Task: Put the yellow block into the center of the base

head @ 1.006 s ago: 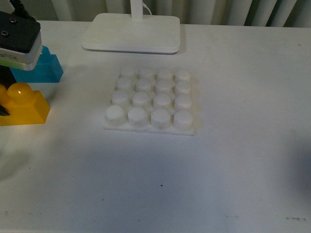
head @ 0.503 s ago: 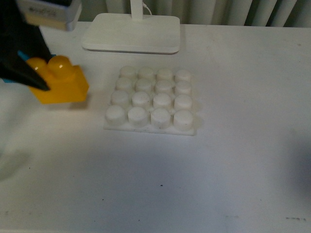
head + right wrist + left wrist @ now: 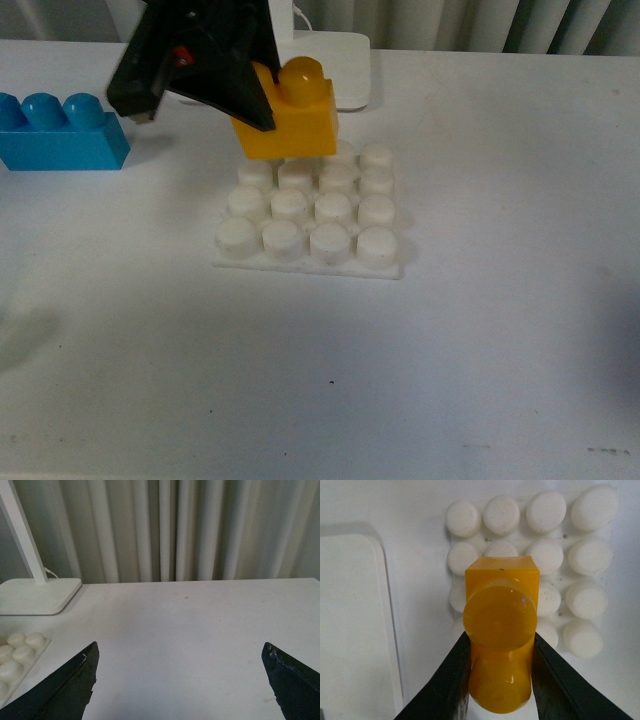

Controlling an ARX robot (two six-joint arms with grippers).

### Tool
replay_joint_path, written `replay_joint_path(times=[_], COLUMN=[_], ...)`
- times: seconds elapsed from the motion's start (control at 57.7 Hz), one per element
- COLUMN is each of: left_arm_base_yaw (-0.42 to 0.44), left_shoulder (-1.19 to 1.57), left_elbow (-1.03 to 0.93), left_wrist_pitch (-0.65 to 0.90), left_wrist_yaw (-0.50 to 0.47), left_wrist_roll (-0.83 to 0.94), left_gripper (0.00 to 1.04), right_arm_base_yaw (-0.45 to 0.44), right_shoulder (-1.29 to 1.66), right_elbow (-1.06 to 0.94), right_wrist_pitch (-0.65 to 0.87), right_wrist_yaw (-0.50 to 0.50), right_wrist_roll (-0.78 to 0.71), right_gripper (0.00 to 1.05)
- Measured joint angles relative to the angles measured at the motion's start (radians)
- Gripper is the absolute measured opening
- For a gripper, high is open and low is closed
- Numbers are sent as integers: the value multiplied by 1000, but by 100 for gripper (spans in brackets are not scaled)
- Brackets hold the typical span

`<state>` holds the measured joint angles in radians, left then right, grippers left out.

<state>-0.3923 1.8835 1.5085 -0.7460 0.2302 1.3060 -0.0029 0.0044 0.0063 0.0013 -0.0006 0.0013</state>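
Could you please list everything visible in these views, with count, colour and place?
yellow block: one, yellow-orange, held in the air over the base's far-left studs
base: one, white, 4x4 studs, middle of the table
blue brick: one, blue, three studs, on the table at far left
lamp foot: one, white, flat, at the table's far edge behind the base
lamp pole: one, white, rising from the foot
curtain: one, pale grey, pleated, behind the table
table: one, white
left gripper: one, black, shut on the yellow block
right gripper: one, black, open, holding nothing, over bare table
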Motion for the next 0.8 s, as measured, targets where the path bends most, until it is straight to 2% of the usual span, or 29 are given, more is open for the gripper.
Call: replay_joint_path(times=[0.173,0.798], left_arm_base_yaw=[-39,-27], left_shoulder=[85,153], left_elbow=[66,146], left_wrist_pitch=[2,-83], left_wrist_yaw=[-23,-31], left_wrist_roll=[-44,-31], left_gripper=[30,30], right_arm_base_yaw=[0,0], right_shoulder=[0,0], right_elbow=[0,0], right_wrist_pitch=[0,0], right_wrist_yaw=[0,0], right_wrist_roll=[0,0], right_gripper=[96,96])
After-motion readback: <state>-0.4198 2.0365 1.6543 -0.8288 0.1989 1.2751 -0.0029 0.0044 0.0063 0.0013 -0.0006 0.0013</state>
